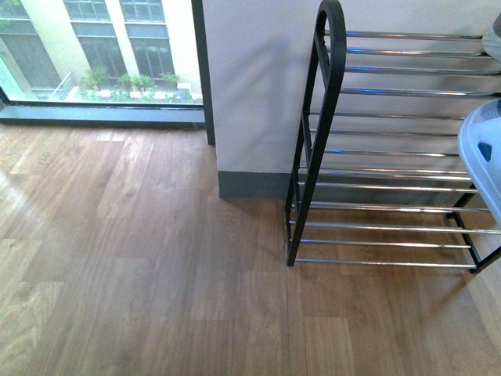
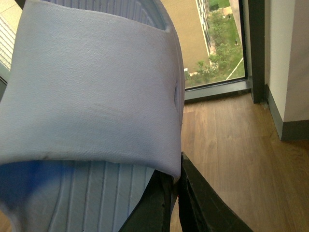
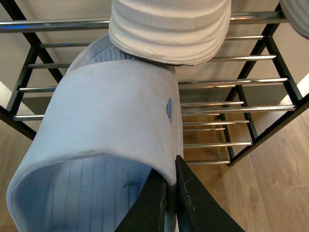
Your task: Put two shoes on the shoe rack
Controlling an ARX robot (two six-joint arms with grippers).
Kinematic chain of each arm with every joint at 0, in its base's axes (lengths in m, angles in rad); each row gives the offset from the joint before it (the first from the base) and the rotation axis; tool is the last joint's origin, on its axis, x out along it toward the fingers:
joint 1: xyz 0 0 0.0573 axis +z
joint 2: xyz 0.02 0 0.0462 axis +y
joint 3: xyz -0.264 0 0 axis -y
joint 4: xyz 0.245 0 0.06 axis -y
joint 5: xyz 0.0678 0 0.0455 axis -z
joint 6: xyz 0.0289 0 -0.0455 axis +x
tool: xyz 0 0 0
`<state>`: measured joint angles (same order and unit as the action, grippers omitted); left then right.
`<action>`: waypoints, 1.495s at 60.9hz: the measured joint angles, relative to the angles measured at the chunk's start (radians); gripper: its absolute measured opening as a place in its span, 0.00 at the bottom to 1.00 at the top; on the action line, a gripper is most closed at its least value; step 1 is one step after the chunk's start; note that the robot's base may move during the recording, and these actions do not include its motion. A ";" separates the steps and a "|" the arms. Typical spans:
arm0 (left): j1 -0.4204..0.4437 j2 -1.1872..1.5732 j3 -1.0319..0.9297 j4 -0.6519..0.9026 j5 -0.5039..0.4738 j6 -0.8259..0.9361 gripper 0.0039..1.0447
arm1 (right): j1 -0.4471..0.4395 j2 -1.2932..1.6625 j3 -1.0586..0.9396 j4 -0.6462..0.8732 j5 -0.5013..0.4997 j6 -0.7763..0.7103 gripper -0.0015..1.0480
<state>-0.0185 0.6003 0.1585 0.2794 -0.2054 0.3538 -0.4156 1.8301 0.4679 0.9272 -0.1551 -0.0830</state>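
Note:
My left gripper (image 2: 176, 181) is shut on the strap edge of a pale blue-white slide sandal (image 2: 91, 87), held above the wooden floor near the window. My right gripper (image 3: 171, 181) is shut on the strap edge of the other slide sandal (image 3: 106, 125), held just in front of the shoe rack (image 3: 231, 82). That sandal shows at the right edge of the front view (image 1: 485, 153), level with the rack's middle shelves. The rack (image 1: 329, 47) has a black frame and chrome rods. A thick white ribbed shoe sole (image 3: 169, 29) rests on an upper shelf above the right sandal.
A white wall with a dark skirting (image 1: 254, 184) stands behind and left of the rack. A floor-level window (image 1: 102, 55) is at the far left. Wooden floor (image 1: 156, 274) spreads in front. Part of another pale shoe (image 3: 297, 14) sits on the rack's upper shelf.

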 joint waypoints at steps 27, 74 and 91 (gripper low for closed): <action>0.000 0.000 0.000 0.000 0.000 0.000 0.01 | 0.000 0.000 0.000 0.000 0.001 0.000 0.02; 0.000 -0.003 0.000 0.000 0.000 0.000 0.01 | -0.004 0.000 -0.001 0.000 -0.002 0.000 0.02; 0.000 -0.002 0.000 0.000 0.000 0.000 0.01 | -0.004 0.000 -0.001 0.000 -0.002 0.000 0.02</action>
<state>-0.0185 0.5983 0.1585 0.2794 -0.2054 0.3538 -0.4194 1.8297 0.4671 0.9272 -0.1566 -0.0826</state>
